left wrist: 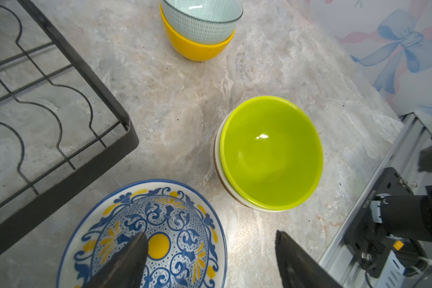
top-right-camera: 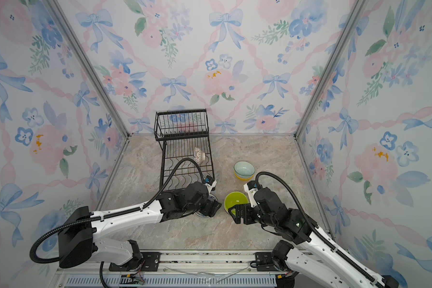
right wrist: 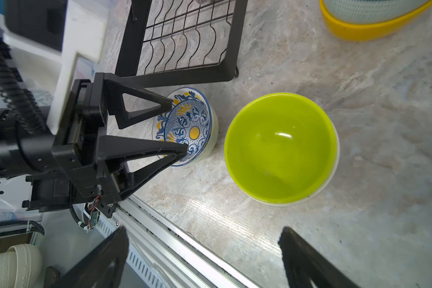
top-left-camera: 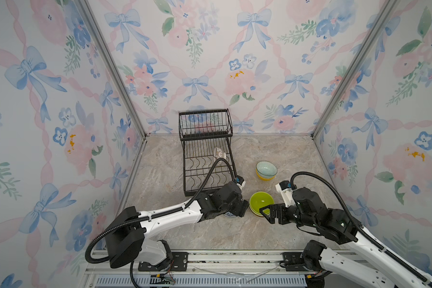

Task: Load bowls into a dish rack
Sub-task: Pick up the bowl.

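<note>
We see bright, even light; a white glare spot sits in the glossy lime-green round bowl (left wrist: pixel 269 159) ahead of the left claw (left wrist: pixel 210 234), itself dark and blurred.

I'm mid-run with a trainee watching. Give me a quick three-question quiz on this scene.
1. True or false: the teal bowl sits nested in the yellow bowl.
2. How many bowls stand in the dish rack? A none, B one, C three.
3. Fill in: the open jaws of the left end effector straddle the rim of the ____ bowl.
Key: 1 true. 2 B. 3 blue-and-yellow patterned bowl.
</note>
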`<action>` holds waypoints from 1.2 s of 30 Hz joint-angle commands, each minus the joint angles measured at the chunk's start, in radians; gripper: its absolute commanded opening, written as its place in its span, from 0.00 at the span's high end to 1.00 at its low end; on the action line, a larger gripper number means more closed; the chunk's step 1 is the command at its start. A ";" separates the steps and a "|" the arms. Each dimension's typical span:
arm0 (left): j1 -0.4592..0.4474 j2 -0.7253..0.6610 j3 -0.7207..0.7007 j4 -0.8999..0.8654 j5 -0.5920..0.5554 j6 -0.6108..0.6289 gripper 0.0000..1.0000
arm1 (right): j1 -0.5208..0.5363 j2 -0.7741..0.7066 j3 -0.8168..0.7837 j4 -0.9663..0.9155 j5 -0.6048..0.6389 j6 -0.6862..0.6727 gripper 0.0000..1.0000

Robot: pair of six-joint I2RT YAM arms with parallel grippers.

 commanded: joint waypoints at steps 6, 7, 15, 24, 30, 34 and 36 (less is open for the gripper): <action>-0.061 0.093 0.060 -0.083 -0.074 -0.016 0.31 | 0.016 -0.049 -0.051 0.009 0.011 0.048 0.04; -0.071 0.105 0.067 -0.086 -0.081 -0.018 0.32 | 0.015 -0.046 -0.055 0.017 0.011 0.048 0.04; -0.091 0.160 0.092 -0.120 -0.127 -0.033 0.36 | 0.016 -0.049 -0.076 0.042 0.006 0.049 0.04; -0.091 0.218 0.134 -0.148 -0.146 -0.025 0.49 | 0.016 -0.073 -0.081 0.047 0.017 0.049 0.04; -0.090 0.230 0.149 -0.152 -0.152 -0.021 0.60 | 0.016 -0.082 -0.096 0.054 0.017 0.051 0.04; -0.091 0.231 0.153 -0.161 -0.157 -0.022 0.69 | 0.016 -0.082 -0.102 0.063 0.015 0.050 0.04; -0.091 0.229 0.154 -0.166 -0.160 -0.021 0.74 | 0.015 -0.082 -0.104 0.067 0.017 0.049 0.04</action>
